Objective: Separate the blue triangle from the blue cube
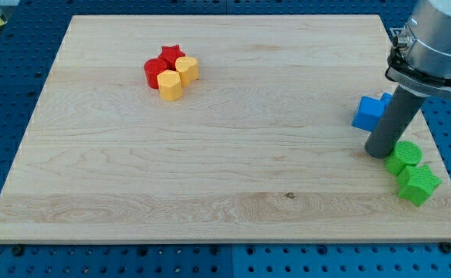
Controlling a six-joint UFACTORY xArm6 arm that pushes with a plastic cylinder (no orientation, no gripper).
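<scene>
A blue cube (pixel 367 114) lies near the board's right edge. A second blue block (pixel 385 100), largely hidden behind my rod, touches the cube's upper right; I cannot make out its shape. My tip (pixel 378 154) rests on the board just below and to the right of the blue cube, between it and the green blocks. The rod leans up toward the view's top right.
A green round block (pixel 404 157) and a green block (pixel 418 184) sit at the lower right, right beside my tip. A red star (pixel 171 55), a red round block (pixel 154 72) and two yellow blocks (pixel 187 68) (pixel 170 86) cluster at the upper left. The wooden board (pixel 210 170) lies on a blue pegboard.
</scene>
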